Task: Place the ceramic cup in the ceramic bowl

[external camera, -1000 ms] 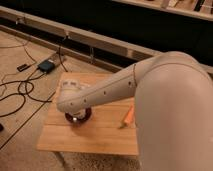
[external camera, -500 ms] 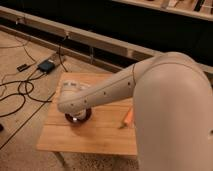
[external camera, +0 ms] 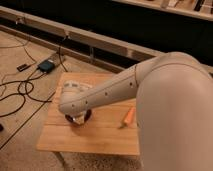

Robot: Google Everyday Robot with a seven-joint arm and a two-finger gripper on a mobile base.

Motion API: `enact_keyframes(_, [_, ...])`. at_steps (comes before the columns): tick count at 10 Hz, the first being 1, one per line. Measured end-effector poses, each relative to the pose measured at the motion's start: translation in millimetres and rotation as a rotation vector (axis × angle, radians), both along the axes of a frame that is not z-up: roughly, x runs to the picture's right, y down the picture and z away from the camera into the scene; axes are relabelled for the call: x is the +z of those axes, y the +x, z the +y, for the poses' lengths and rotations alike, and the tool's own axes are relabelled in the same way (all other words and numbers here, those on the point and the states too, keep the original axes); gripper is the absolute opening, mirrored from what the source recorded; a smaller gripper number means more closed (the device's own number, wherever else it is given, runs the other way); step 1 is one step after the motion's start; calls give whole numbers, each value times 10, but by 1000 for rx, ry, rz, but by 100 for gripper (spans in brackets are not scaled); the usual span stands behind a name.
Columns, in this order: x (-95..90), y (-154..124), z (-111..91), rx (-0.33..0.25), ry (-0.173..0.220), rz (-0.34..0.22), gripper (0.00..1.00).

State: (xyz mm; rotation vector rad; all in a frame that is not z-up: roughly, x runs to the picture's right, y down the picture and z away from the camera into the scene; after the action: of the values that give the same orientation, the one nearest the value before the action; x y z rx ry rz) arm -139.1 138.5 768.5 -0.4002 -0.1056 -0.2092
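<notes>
The dark maroon ceramic bowl (external camera: 80, 119) sits on the left part of the wooden table (external camera: 100, 136), mostly covered by my white arm (external camera: 105, 94). My gripper (external camera: 74, 118) is at the arm's end, directly over the bowl and largely hidden by the wrist. A pale shape shows at the bowl under the wrist; I cannot tell whether it is the ceramic cup or part of the gripper. The cup is not clearly visible anywhere else.
A white packet (external camera: 75, 86) lies on the table just behind the arm. An orange carrot-like object (external camera: 129, 116) lies at the right side. Black cables (external camera: 20, 90) and a small box (external camera: 46, 66) are on the floor to the left. A low ledge runs behind the table.
</notes>
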Motion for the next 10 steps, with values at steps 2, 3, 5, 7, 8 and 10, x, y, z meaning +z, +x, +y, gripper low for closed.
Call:
enact_keyframes(2, [-115,38,-87,31,-3,-1,80])
enact_keyframes(3, [-196,74,-179,59,-4,1,80])
enact_keyframes(5, [-339,196,-452,141,3,22,80])
enact_keyframes(7, [-392,444,-785,265,11,81,80])
enact_keyframes(8, [-400,559,-924,318,17,110,80])
enact_keyframes(10, [-414,851,-1230,480,10,198,80])
